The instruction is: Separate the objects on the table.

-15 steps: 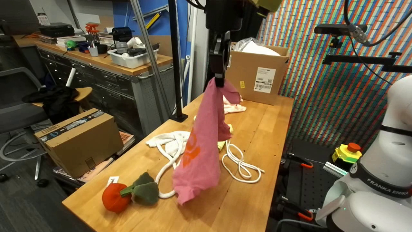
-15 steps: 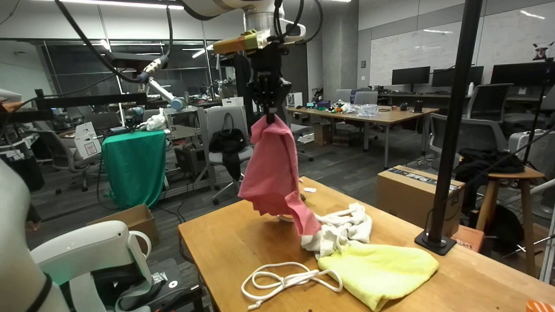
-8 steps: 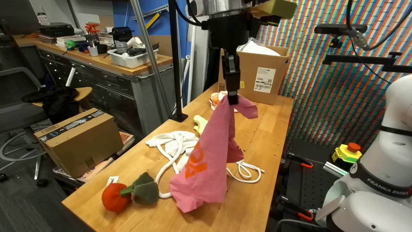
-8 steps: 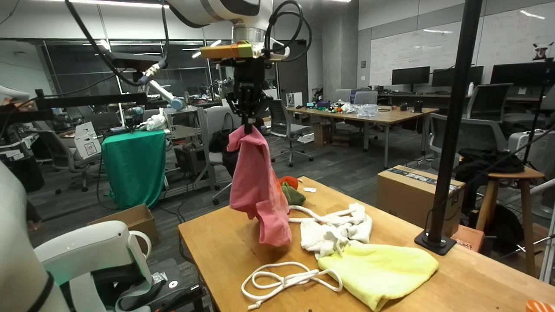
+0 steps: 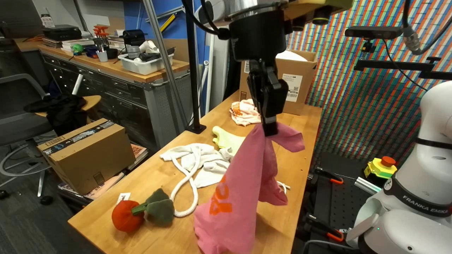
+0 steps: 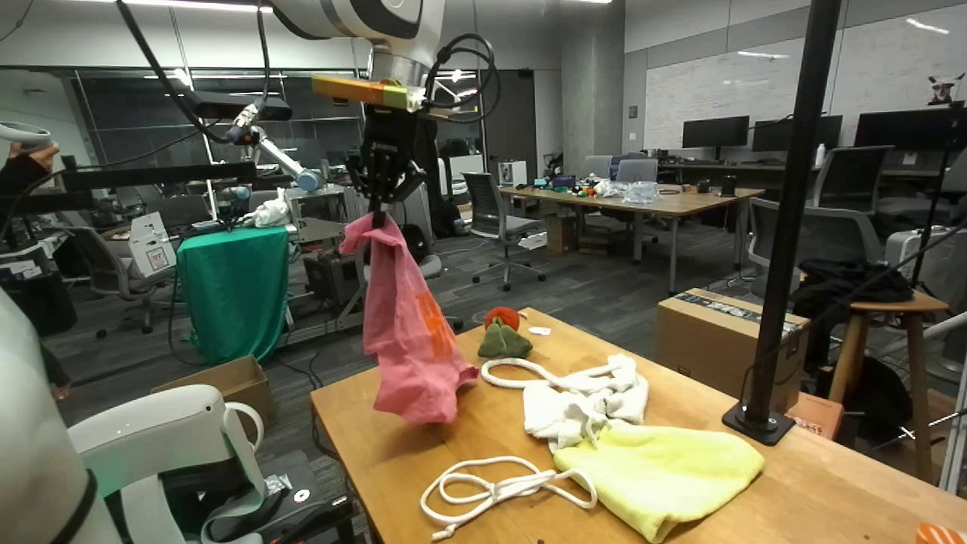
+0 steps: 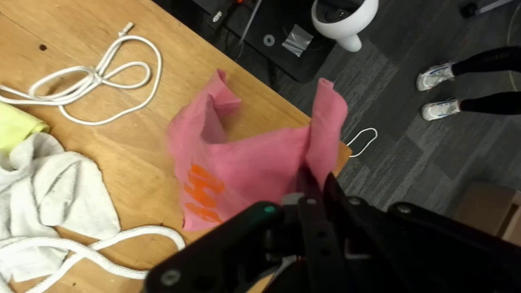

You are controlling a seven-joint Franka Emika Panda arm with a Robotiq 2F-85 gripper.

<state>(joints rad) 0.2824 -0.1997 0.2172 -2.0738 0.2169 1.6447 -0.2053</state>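
My gripper (image 5: 270, 129) is shut on the top of the pink cloth (image 5: 235, 201), which hangs with orange lettering showing. In an exterior view the cloth hangs over the corner of the table (image 6: 816, 491); whether its lower end touches the wood I cannot tell. A white rag (image 6: 548, 412) lies against the pale yellow cloth (image 6: 665, 468), with a thick rope loop (image 6: 521, 364) beside it. A tied thin white rope (image 6: 495, 491) lies apart. The orange-and-green plush (image 5: 159, 208) sits at the near left corner. Farther back is the pink-beige cloth (image 5: 245, 113).
A cardboard box (image 5: 300, 91) stands at the table's far end. By one long edge rises a black pole (image 6: 786, 227). The robot's base (image 5: 413, 197) is beyond the opposite edge, with a red-topped emergency button (image 5: 383, 167). In the wrist view a person's shoes (image 7: 435, 77) show on the floor.
The gripper has carried the pink cloth away from the white rag and yellow cloth, toward the table's end on the robot's side. More of the rag, yellow cloth and plush now shows.
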